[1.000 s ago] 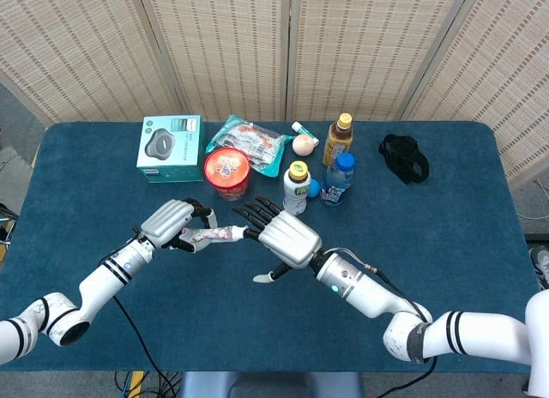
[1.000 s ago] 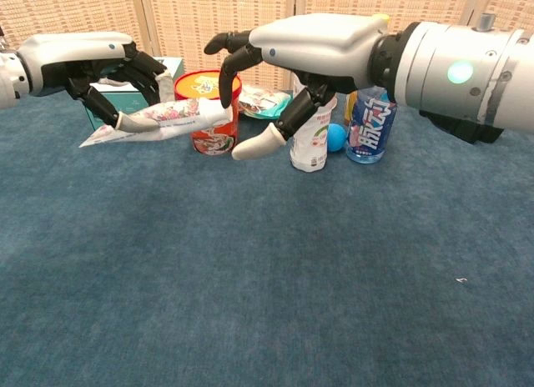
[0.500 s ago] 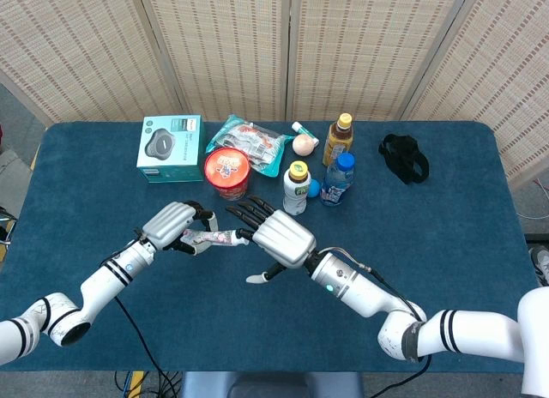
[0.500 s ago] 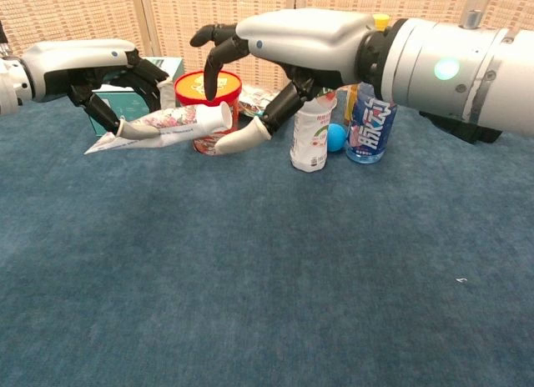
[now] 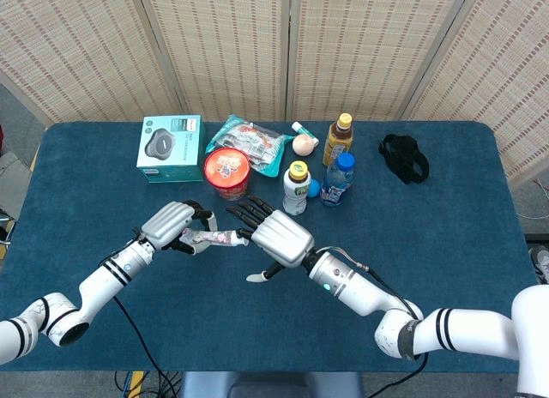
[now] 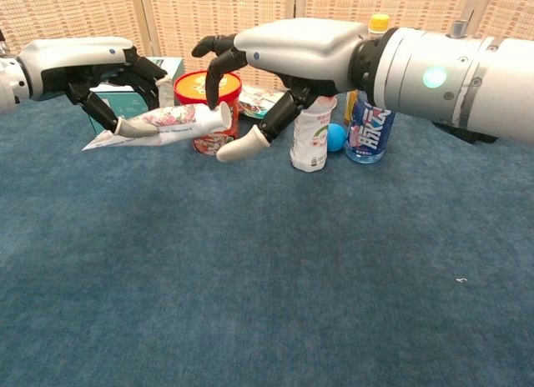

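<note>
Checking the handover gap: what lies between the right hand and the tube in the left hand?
Nothing: in the chest view the right hand's finger touches the tube's cap.

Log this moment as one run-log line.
left hand: holds floral tube off table | right hand: open, fingers at tube cap | behind: red cup

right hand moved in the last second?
Yes. In the head view the right hand has shifted left, toward the left hand and its floral tube; judged against the white bottle, its fingertips now lie further left of it.
</note>
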`<state>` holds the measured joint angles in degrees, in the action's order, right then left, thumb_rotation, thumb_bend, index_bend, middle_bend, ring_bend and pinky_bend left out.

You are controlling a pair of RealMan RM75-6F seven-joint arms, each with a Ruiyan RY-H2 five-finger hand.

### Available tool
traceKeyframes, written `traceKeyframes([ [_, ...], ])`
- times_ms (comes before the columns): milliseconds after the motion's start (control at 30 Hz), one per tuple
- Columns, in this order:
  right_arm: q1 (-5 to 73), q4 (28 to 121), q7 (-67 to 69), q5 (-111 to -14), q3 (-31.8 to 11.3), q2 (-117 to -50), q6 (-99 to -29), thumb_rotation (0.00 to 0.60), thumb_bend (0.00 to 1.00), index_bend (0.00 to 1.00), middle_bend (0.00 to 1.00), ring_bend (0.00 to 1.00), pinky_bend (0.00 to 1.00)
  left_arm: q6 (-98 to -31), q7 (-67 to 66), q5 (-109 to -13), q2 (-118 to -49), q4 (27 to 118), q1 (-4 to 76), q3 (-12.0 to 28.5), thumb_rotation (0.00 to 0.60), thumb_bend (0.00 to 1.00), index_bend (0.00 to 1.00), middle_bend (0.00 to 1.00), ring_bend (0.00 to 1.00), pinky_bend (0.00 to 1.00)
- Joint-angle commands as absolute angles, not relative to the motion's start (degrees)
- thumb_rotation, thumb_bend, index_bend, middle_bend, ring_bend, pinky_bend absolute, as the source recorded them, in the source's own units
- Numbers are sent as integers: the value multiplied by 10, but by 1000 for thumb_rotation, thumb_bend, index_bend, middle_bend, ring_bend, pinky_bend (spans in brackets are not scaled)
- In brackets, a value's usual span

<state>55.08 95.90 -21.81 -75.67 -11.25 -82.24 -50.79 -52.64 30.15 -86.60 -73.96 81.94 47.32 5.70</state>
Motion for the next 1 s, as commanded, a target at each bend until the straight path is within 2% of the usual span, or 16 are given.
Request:
traceKeyframes([
  [33, 551, 958, -222, -753, -111, -821, -507, 266, 0, 340, 0, 0, 0, -528, 306, -867, -739, 819, 472, 57, 600, 485, 652, 600, 412, 245],
  [1000, 550, 944, -222, -746, -96, -825, -503, 267, 0, 339, 0, 0, 0, -529, 354, -869, -734, 810, 475, 57, 600, 494, 670, 612, 433, 250],
])
